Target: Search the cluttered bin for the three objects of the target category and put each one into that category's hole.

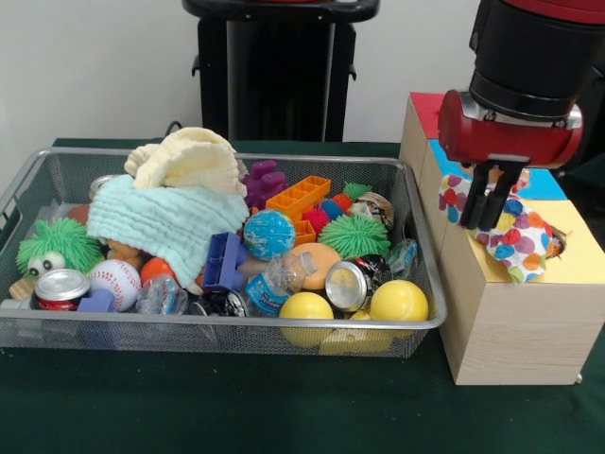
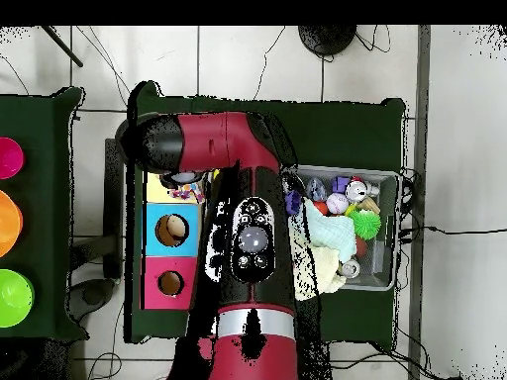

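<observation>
The tool (image 1: 492,210) is hanging over the yellow-topped box (image 1: 515,312), its two dark fingers (image 1: 471,200) pointing down and clamping the top of a polka-dot cloth (image 1: 515,241). The cloth is draping over the box's top and partly sinking into the hole (image 1: 556,244), with a fold spilling over the box's front edge. Only a sliver of the dark hole is showing beside the fabric.

In the overhead view the red arm (image 2: 248,228) is covering much of the table (image 2: 347,119), and the cloth is appearing as a speckled patch on the yellow top (image 2: 158,188); the tool itself is hidden under the arm there.

Beside the yellow-topped box, the wire-mesh bin (image 1: 236,326) is sitting full of clutter. A mint-green waffle cloth (image 1: 170,222) is lying across its middle with a cream-yellow waffle cloth (image 1: 184,161) piled on top. Two yellow balls (image 1: 305,307) are resting against the bin's front wall, with a baseball (image 1: 115,282) and a soda can (image 1: 61,287) farther from the box.

Behind the yellow-topped box, the blue-topped box (image 2: 171,230) and the red-topped box (image 2: 170,283) are standing in a row.
</observation>
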Available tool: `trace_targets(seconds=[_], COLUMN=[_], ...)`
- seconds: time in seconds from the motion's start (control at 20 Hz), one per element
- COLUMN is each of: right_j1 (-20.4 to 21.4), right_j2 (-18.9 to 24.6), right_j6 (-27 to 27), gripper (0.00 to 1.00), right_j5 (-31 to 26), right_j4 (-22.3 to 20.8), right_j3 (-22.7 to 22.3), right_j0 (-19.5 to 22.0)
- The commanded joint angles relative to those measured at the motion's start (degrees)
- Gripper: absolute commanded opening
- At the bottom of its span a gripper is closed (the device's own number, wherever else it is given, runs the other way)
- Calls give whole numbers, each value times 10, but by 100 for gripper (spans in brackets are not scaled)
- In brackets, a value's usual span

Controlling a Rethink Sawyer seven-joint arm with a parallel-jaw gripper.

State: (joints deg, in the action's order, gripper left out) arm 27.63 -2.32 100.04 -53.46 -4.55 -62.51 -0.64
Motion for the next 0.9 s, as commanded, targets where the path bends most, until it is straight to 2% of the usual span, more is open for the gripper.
trace_targets(seconds=[0.05,0.9], right_j1=[-9,-17], right_j2=[41,37], right_j6=[45,67], gripper=[0,0], right_j5=[49,97], right_j4=[-3,4], right_j3=[-80,-116], right_j0=[0,-11])
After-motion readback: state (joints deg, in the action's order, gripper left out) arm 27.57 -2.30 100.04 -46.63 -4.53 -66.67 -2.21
